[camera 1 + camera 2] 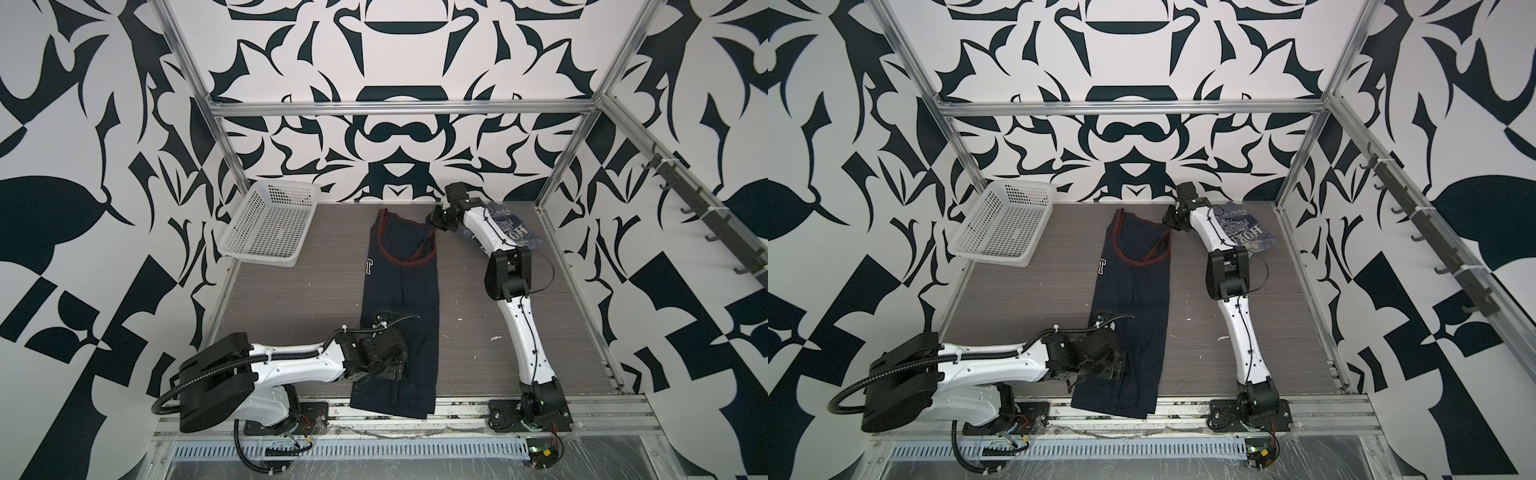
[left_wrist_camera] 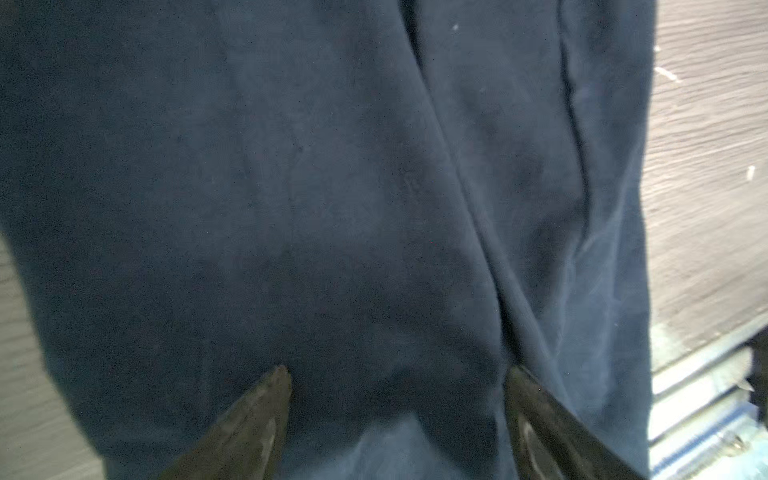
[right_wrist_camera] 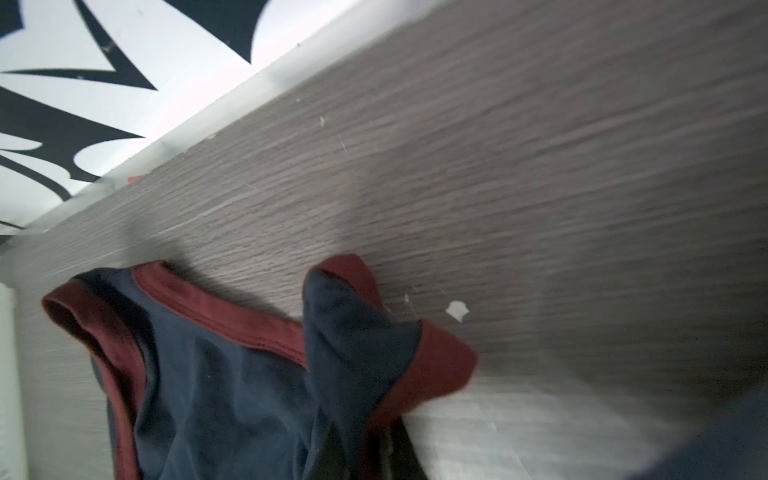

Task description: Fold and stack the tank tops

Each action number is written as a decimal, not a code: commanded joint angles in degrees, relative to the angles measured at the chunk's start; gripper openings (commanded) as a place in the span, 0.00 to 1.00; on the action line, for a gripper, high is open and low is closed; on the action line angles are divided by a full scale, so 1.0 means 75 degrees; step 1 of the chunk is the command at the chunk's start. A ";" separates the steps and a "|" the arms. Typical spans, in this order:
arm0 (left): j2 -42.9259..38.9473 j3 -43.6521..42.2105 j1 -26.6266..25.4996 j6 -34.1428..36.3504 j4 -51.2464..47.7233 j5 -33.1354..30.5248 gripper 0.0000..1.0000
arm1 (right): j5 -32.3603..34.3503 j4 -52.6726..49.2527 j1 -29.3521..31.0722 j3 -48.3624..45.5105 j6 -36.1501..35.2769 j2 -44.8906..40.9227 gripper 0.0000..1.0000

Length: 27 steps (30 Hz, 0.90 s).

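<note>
The right pincer (image 1: pixel 436 222) is closed on the far right strap (image 3: pixel 365 332) of the navy tank top (image 1: pixel 399 299). In the right wrist view the red-trimmed strap stands up off the desk (image 1: pixel 299 299) and its cloth gathers down into the grip. The left pincer (image 2: pixel 399 390) is wide open with nothing in it. Its two tips are spread over the plain navy cloth near the hem, but I cannot tell whether they press on it or sit just above.

The navy tank top lies down the middle of the desk as a long narrow strip, folded lengthwise. The straps are at the far end, and the hem at the near end hangs over the desk's near edge. The slate-blue tank top (image 1: pixel 507 224) is in the far right corner, partly hidden under the right arm. It looks loosely laid rather than neatly folded. A white basket (image 1: pixel 270 224) stands at the far left, well apart from both tops.

The cloth looks light, thin and limp. I expect it to sag from any single grip and drag its free end across the desk, and the layers may slide apart. The doubled red trim at the straps and neckline should be the firmest places to pinch. Taking all layers at once, with the other end held or weighted, ought to keep the lengthwise fold intact while the far end is brought toward the near end.
</note>
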 commanded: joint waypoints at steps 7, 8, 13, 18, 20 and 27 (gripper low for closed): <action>0.0046 -0.0199 0.0091 -0.0111 0.0004 0.0025 0.84 | 0.3058 -0.1523 0.0322 0.0725 -0.1369 -0.0021 0.06; 0.0047 -0.0210 0.0118 -0.0116 0.0019 0.0032 0.84 | 0.3188 -0.1571 0.0317 0.0706 -0.1441 -0.0012 0.06; 0.0036 -0.0242 0.0146 -0.0050 0.0298 0.0300 0.83 | 0.3999 -0.1661 0.0428 0.0932 -0.2056 0.0213 0.06; 0.0004 -0.0283 0.0140 0.0177 0.0785 0.0673 0.82 | 0.4578 -0.1695 0.0485 0.1015 -0.2474 0.0355 0.06; 0.0344 -0.0108 0.0151 0.0380 0.0801 0.1066 0.81 | 0.4751 -0.1673 0.0490 0.0994 -0.2644 0.0392 0.06; 0.0924 -0.0018 -0.0326 0.0367 0.0944 0.1570 0.78 | 0.5987 -0.1845 0.0501 0.0997 -0.3437 0.0568 0.04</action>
